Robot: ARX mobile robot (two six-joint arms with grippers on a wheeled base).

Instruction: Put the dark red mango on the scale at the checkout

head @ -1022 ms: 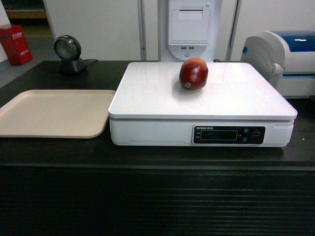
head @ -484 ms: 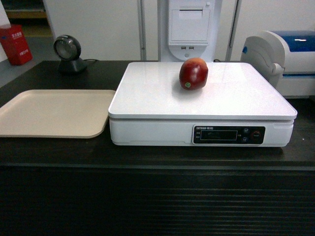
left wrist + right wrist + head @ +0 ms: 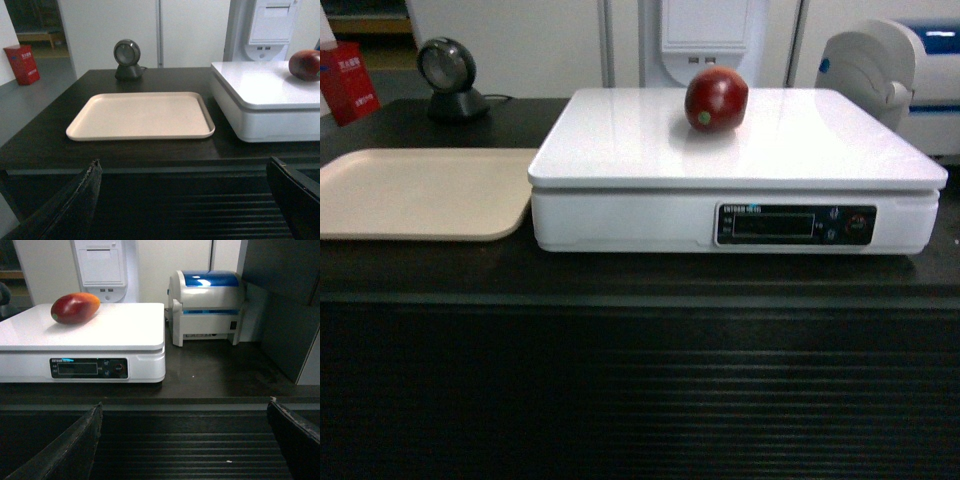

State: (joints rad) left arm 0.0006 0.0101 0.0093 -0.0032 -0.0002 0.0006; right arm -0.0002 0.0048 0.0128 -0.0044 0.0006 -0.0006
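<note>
The dark red mango (image 3: 716, 98) lies on its side on the far part of the scale's white platform (image 3: 620, 140), with nothing holding it. It also shows in the left wrist view as the mango (image 3: 306, 65) on the scale (image 3: 265, 95), and in the right wrist view as the mango (image 3: 75, 308) on the scale (image 3: 100, 335). The scale stands on the black checkout counter (image 3: 640, 390). My left gripper (image 3: 184, 161) and right gripper (image 3: 185, 403) are both open and empty. They hang low in front of the ribbed counter panel, well short of the fruit. Neither gripper shows in the head view.
A flat beige tray (image 3: 420, 190) lies left of the scale. A round black scanner (image 3: 448, 75) stands behind it. A white-and-blue machine (image 3: 207, 305) sits right of the scale, beside a dark wall panel (image 3: 285, 305). A red box (image 3: 345, 80) is far left.
The head view has sunk lower and come closer to the counter, so the scale looks bigger and flatter. The mango has stayed where it was on the platform.
</note>
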